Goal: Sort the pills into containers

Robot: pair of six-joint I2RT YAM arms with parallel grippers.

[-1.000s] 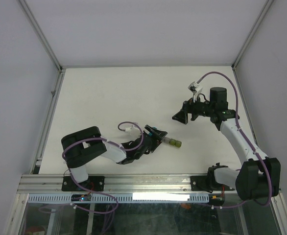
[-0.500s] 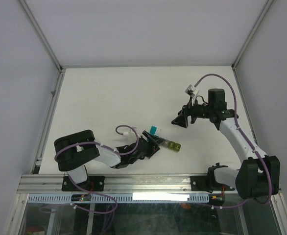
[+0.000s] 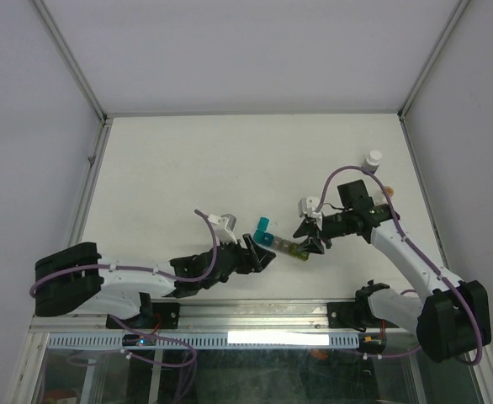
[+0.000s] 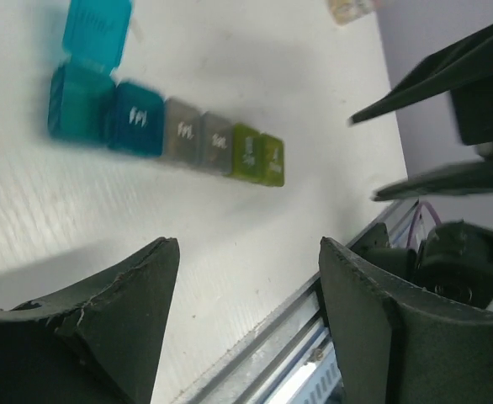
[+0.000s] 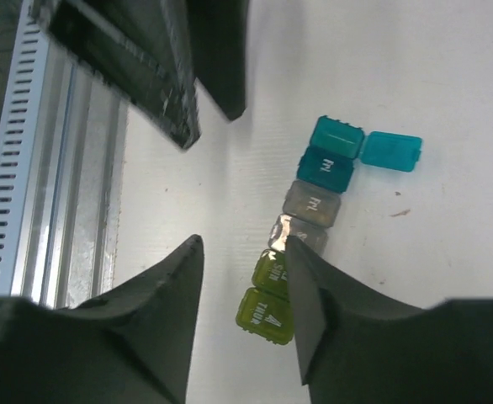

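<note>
The containers [image 3: 289,247] are a short strip of joined teal, grey and yellow-green boxes lying on the white table [image 3: 188,168] near its front edge. The teal end box has its lid [image 3: 262,225] flipped open. My left gripper [image 3: 262,257] sits just left of the strip, open and empty. In the left wrist view the containers [image 4: 196,139] lie ahead of the left gripper [image 4: 246,252]. My right gripper [image 3: 308,237] hovers at the strip's yellow-green end. In the right wrist view the right gripper [image 5: 243,244] has the containers' yellow-green end between its closing jaws. The pills are out of view.
A white capped bottle [image 3: 373,157] stands at the back right. The metal front rail [image 3: 255,313] runs close in front of both grippers. Tent walls enclose the table on three sides.
</note>
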